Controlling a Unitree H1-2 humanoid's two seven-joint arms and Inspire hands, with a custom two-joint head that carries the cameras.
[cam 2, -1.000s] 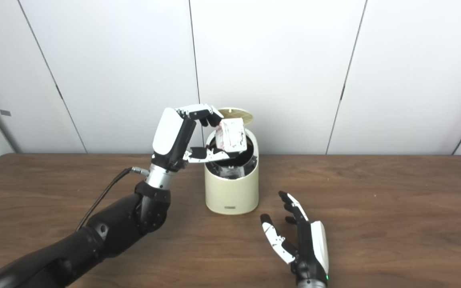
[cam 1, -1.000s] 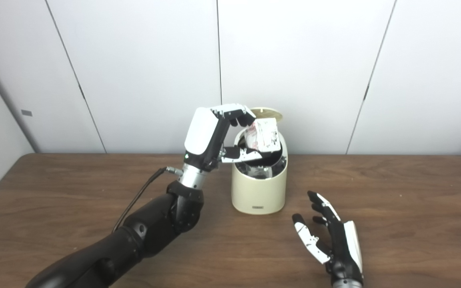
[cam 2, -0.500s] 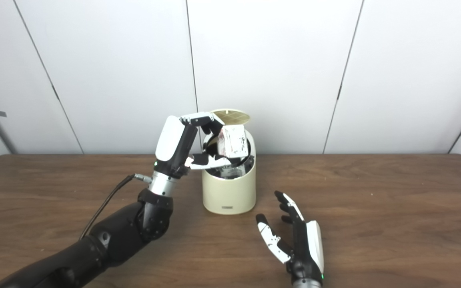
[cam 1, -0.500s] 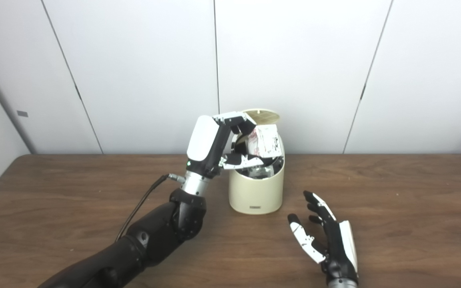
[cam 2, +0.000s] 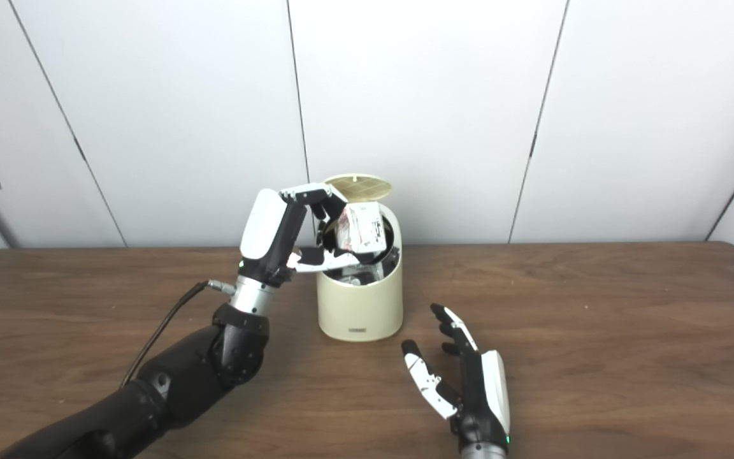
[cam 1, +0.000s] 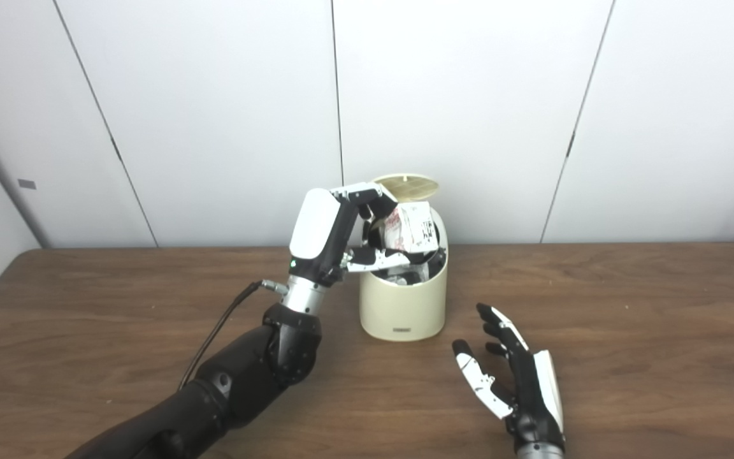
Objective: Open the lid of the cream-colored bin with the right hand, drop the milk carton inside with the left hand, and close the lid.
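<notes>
Nearest the camera, right hand (cam 1: 520, 389) low over the table (cam 1: 628, 331), palm turned inward, fingers spread, holding nothing, in front and to the right of the bin (cam 1: 403, 299). Farther back, left hand (cam 1: 348, 233) raised at the bin's left rim, fingers on top and thumb beneath clasping the milk carton (cam 1: 410, 228). Carton tilted, partly down inside the bin's open mouth. Behind, lid (cam 1: 408, 187) swung up at the rear, near the wall (cam 1: 214, 95).

We see glossy black arms; a silver wrist collar and black cable on the left; each hand (cam 1: 332, 224) (cam 1: 523, 395) white-backed, white-backed fingers tipped black; small green wrist lights.
</notes>
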